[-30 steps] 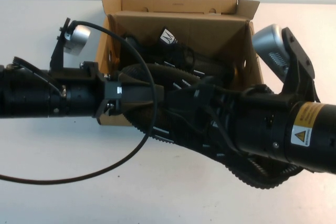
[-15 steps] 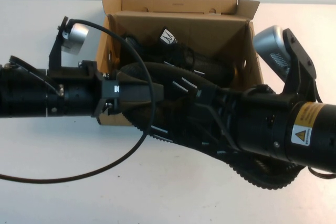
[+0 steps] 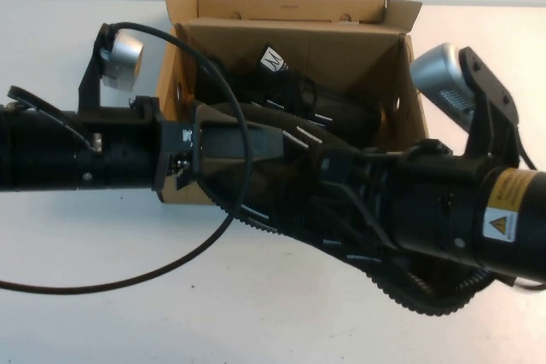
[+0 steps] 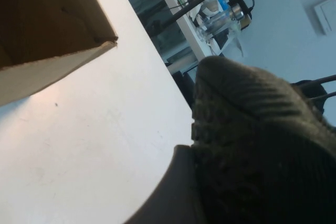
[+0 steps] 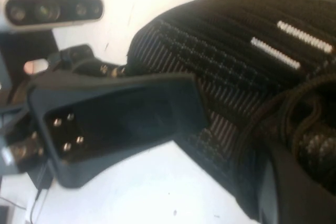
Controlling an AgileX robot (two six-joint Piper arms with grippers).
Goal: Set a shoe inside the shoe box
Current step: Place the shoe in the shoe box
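**Shoe at the near side of the box**

The box (image 3: 375, 49) sits open at the far side of the white table (image 3: 256, 313). Its lid flap stands up at the back. The other shoe (image 3: 290, 83) lies inside it, with its white tag showing.

The shoe (image 3: 299, 138) is black with small white dashes. It is held slanted in the air above the near wall of the box. Its toe points left, over the near left part of the box. Its heel end sticks out over the table to the near right, and the bumpy sole shows under the right arm.

The right claw (image 3: 341, 172) comes in from the right. It is closed tight and pinches the shoe near the laces.

The left claw (image 3: 243, 141) comes in from the left and is right at the toe of the shoe. It is wide open.

A thin black cable (image 3: 171, 274) loops from the left arm down over the table.
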